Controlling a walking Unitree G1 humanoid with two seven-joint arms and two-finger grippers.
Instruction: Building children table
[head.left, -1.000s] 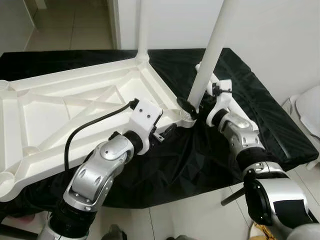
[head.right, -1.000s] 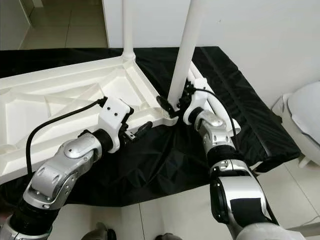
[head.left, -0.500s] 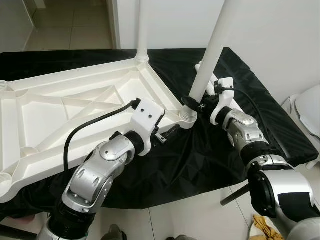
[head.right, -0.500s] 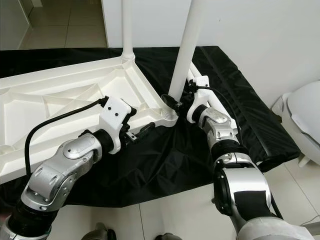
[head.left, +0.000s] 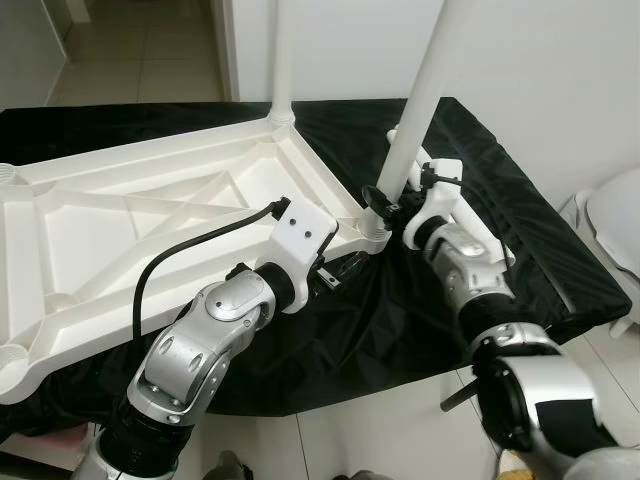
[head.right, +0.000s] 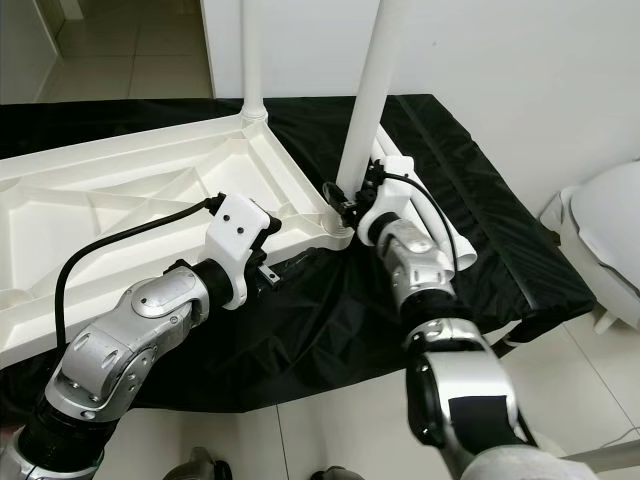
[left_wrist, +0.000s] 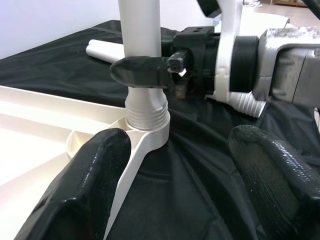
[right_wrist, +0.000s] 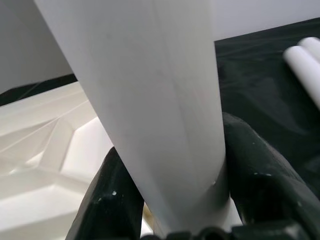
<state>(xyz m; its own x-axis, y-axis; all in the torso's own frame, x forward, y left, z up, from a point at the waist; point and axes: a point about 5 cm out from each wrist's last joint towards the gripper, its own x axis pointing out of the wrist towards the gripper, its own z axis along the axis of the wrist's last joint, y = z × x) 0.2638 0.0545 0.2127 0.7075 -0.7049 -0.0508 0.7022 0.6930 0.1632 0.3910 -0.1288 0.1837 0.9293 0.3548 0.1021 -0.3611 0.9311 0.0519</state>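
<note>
Right gripper (head.left: 383, 197): clamped on leg (head.left: 418, 105) just above socket (head.left: 372, 236).
Left gripper (left_wrist: 175, 185): spread wide, empty, beside tabletop (head.left: 120, 230) corner.

Left gripper (left_wrist: 175, 195): arm bent at elbow, reached forward, fingers spread wide, nothing between them. Right gripper (right_wrist: 175, 200): arm stretched forward, wrist angled inward, fingers (right_wrist: 260, 185) clamped either side of table leg (right_wrist: 150, 100) near its base.

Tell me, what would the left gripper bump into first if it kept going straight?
Probably the tabletop's corner socket, where the table leg stands; the left gripper points at it with jaws open.
</note>
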